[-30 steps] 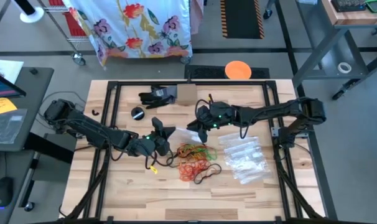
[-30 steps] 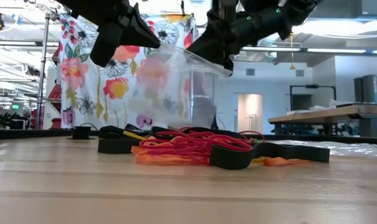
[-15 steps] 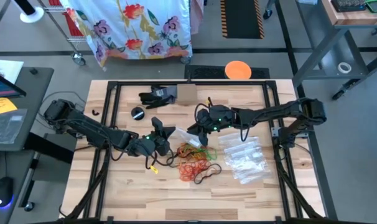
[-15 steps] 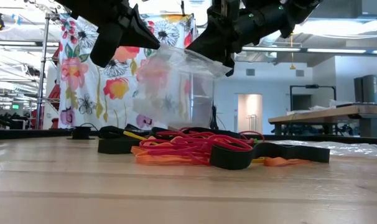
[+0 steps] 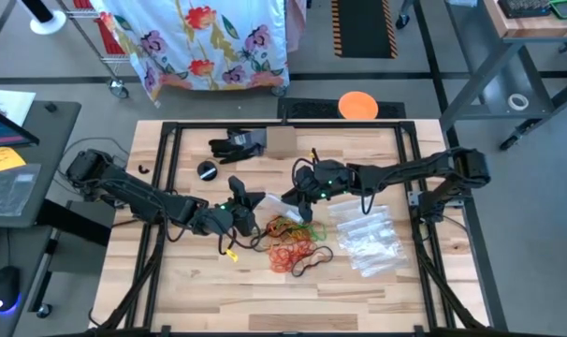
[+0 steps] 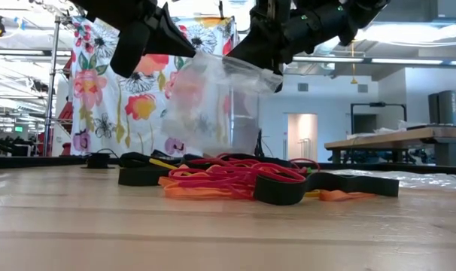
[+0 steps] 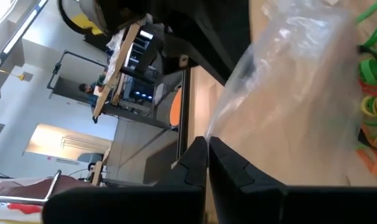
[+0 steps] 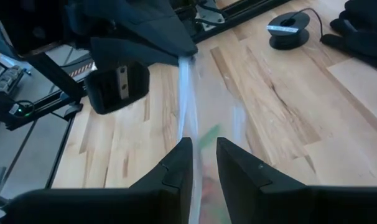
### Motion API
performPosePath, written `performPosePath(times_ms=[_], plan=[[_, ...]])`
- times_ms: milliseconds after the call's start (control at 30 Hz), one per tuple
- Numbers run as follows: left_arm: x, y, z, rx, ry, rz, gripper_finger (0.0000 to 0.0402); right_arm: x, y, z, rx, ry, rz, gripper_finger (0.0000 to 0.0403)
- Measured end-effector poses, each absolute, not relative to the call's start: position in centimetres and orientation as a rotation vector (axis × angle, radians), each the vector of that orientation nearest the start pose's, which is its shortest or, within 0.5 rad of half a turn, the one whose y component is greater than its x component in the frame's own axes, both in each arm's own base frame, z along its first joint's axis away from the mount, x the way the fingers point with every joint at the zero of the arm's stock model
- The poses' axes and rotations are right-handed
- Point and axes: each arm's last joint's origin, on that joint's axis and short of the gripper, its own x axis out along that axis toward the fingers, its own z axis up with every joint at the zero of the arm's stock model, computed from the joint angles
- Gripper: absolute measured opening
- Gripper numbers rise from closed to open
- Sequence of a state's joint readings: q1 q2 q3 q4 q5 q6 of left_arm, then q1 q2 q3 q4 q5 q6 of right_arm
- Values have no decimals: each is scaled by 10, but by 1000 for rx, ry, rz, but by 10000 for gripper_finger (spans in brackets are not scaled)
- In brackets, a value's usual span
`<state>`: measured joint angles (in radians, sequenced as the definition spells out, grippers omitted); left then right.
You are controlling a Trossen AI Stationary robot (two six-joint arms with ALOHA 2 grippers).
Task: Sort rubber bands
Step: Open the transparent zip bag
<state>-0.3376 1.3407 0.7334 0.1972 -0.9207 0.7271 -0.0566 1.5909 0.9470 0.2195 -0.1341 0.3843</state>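
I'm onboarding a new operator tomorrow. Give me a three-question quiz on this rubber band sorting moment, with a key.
1. True or false: the clear bag hangs above the table, held by the left gripper only.
2. Where do the rubber bands lie? A) inside the bag B) piled on the table under and beside the bag C) on the floor
3. Fill in: to the right of the pile lies a heap of clear ____.

Key: 1 true; 2 B; 3 bags.
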Motion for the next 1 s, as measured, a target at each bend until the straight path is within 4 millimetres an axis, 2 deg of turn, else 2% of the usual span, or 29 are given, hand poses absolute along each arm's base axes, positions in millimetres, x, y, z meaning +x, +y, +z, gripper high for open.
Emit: performPosePath(times_ms=[233, 500, 633, 800, 900, 1000], plan=[[267, -66, 236, 943, 542, 444, 0, 345, -15, 229, 402, 425, 0, 7], [270, -60, 235, 911, 530, 386, 6, 345, -11, 229, 390, 426, 14, 2], [270, -59, 235, 909, 527, 368, 42, 345, -12, 229, 367, 421, 3, 1], [271, -60, 234, 816, 499, 338, 112, 344, -18, 227, 301, 441, -78, 1], [270, -59, 236, 692, 480, 435, 155, 343, -24, 226, 241, 440, -141, 0], [269, -57, 247, 626, 448, 575, 180, 343, -29, 226, 127, 437, -223, 0]])
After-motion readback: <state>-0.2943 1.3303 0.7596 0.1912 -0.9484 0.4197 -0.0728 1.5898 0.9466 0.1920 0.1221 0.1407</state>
